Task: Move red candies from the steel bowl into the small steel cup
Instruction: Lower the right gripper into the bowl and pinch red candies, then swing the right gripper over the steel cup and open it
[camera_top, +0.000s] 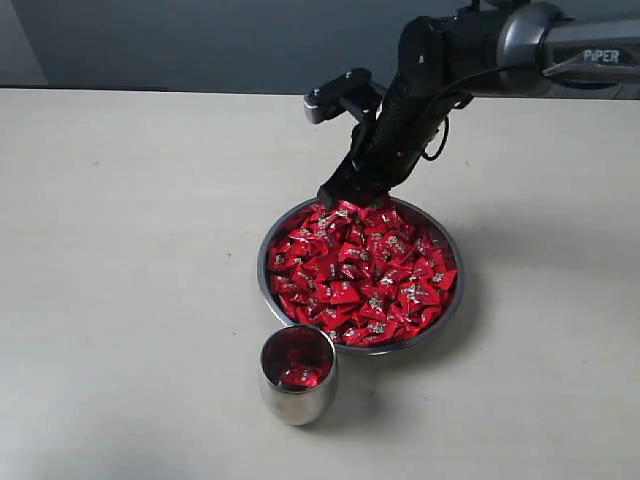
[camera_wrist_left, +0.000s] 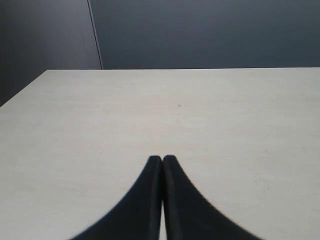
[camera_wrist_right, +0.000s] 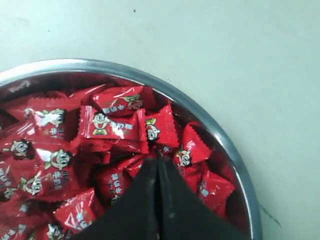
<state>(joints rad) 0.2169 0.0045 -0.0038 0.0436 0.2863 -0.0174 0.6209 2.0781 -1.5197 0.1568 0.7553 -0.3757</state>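
Observation:
The steel bowl (camera_top: 447, 306) sits mid-table, heaped with red candies (camera_top: 365, 275). In front of it stands the small steel cup (camera_top: 297, 395), which holds a few red candies (camera_top: 300, 376). My right gripper (camera_top: 346, 198) reaches down onto the pile at the bowl's far rim. In the right wrist view its jaws (camera_wrist_right: 157, 157) are pressed together on the lower edge of a red candy (camera_wrist_right: 161, 129), close to the bowl's rim (camera_wrist_right: 220, 135). My left gripper (camera_wrist_left: 162, 159) is shut over bare table with nothing in it, and it is out of the exterior view.
The pale tabletop (camera_top: 130, 250) spreads around the bowl and cup. A dark wall (camera_top: 200, 40) runs behind the table's far edge. The right arm (camera_top: 520, 45) comes in from the upper right, above the table.

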